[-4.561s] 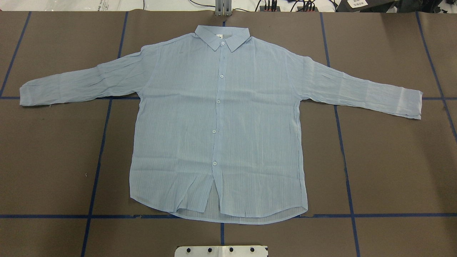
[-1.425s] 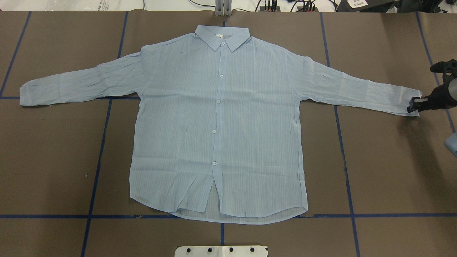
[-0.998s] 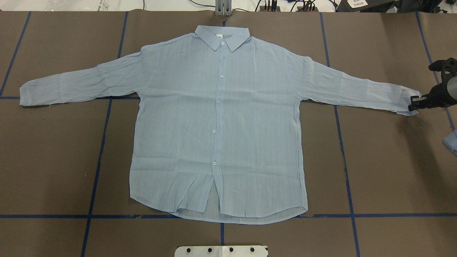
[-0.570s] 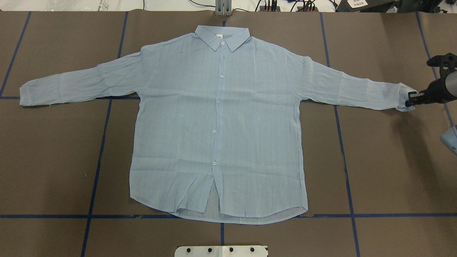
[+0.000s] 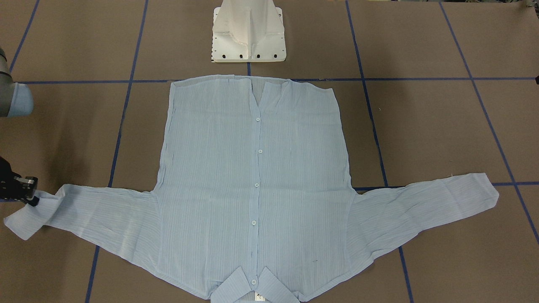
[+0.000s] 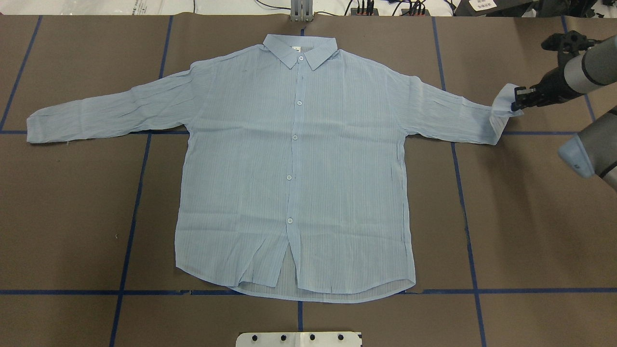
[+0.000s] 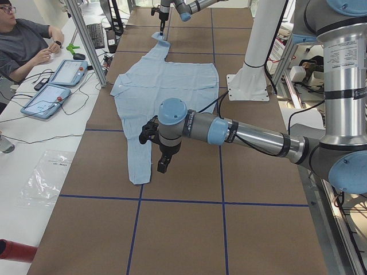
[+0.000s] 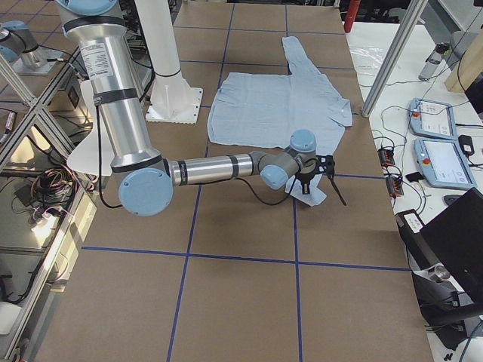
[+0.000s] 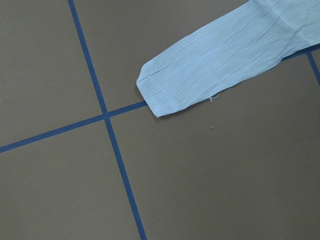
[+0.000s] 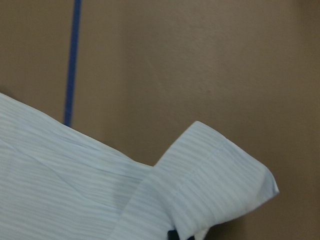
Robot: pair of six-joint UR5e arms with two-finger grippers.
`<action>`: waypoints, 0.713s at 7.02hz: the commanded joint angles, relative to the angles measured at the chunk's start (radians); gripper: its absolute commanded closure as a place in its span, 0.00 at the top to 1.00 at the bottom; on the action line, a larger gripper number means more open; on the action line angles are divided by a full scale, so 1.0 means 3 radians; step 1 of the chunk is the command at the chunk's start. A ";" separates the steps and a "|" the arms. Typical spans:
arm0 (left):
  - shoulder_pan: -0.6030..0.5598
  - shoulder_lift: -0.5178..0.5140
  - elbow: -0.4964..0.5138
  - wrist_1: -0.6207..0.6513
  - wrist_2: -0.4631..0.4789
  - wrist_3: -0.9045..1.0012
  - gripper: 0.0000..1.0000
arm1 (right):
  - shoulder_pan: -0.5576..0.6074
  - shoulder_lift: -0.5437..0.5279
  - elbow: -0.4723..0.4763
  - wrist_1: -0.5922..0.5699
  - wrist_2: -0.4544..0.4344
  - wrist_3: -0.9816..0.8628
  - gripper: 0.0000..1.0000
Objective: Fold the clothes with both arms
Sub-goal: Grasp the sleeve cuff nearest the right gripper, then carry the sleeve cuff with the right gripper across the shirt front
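The pale-blue shirt [image 6: 294, 164] lies flat on the taped surface [image 6: 530, 217], collar away from the robot's base. The right gripper [image 6: 516, 100] has its jaws clamped on 1 cuff [image 6: 503, 99], raised and curled back. The left gripper [image 7: 163, 166] hovers near the other sleeve, its jaws' state impossible to tell.

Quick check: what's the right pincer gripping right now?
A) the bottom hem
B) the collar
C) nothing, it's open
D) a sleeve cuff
D: in the overhead view the right pincer is shut on the sleeve cuff of the shirt. That cuff is raised and bent upward, while the collar and hem lie flat with no pincer near them.
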 commanded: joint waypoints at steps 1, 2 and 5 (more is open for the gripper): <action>0.0000 -0.0002 0.0014 -0.0004 0.0004 0.0002 1.00 | -0.0457 0.0513 -0.0017 -0.0087 -0.0296 0.0548 0.00; 0.0000 -0.0002 0.0044 -0.0009 0.0004 0.0002 1.00 | -0.0601 0.0733 -0.0017 -0.0082 -0.0404 0.0554 0.00; 0.0000 -0.0002 0.0065 -0.0009 -0.0001 0.0002 1.00 | -0.1056 0.1311 -0.0063 -0.0072 -0.0857 0.0549 0.00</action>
